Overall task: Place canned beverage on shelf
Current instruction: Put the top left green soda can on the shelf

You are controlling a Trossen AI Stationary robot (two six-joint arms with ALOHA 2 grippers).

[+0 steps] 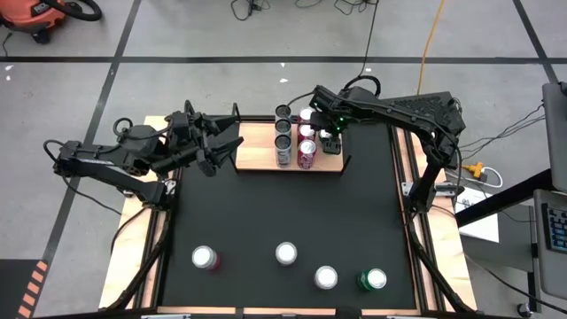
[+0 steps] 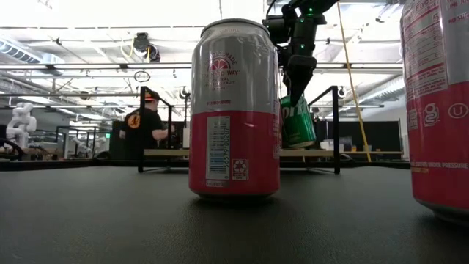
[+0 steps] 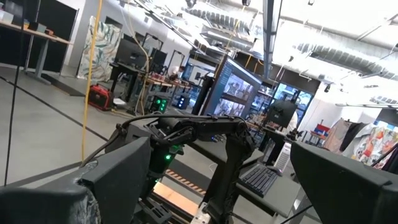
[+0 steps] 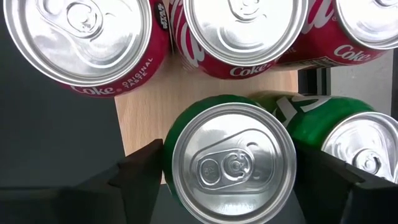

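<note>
The shelf is a light wooden board at the far side of the black mat. Two rows of cans stand on it, red Coke cans among them. My right gripper hangs over the shelf's right part, shut on a green canned beverage, which shows tilted in the low view. A second green can stands close beside it. My left gripper waits open in the air at the shelf's left end, with nothing between its fingers. My right gripper pinches the green can's side wall just below the top rim between its two fingers, one on each side. The fingers come steeply from above. The can hangs tilted just over the shelf board; I cannot tell whether its lower edge touches the wood.
Several loose cans stand on the mat near the front edge: a pink one, two silver-topped ones and a green one. Black brackets rise at the shelf's ends. A person stands in the room beyond.
</note>
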